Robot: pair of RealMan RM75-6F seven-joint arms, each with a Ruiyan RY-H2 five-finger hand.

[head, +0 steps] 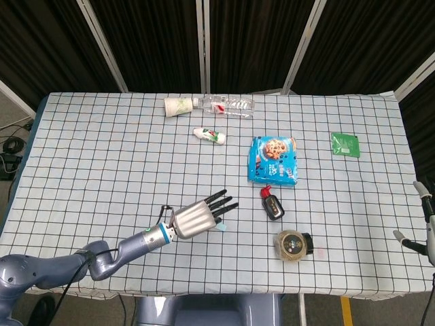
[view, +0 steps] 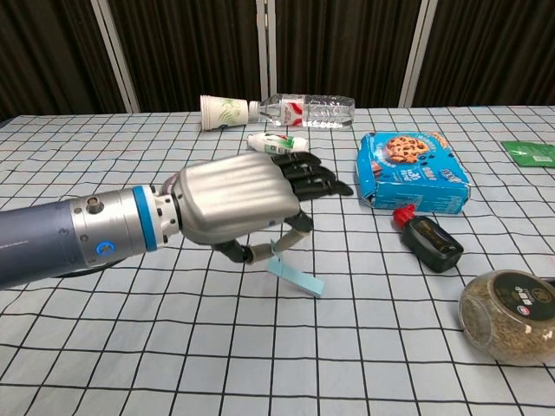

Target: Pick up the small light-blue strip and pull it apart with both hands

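The small light-blue strip (view: 297, 276) hangs tilted from my left hand (view: 238, 205), pinched at its upper end between the thumb and a finger. Its lower end slopes down to the right, close to the checked tablecloth. The other fingers (view: 316, 178) stretch out flat above it. In the head view the left hand (head: 196, 216) is near the table's front, and the strip (head: 222, 227) peeks out beside its fingertips. Only slivers of my right hand (head: 424, 226) show at the far right edge, off the table; how its fingers lie is unclear.
A black bottle with a red cap (view: 427, 238) and a round jar (view: 509, 316) lie right of the strip. A blue cookie pack (view: 411, 176) sits behind them. A paper cup (view: 223, 112), a water bottle (view: 308, 111), a small white tube (view: 278, 143) and a green packet (head: 345, 145) lie further back.
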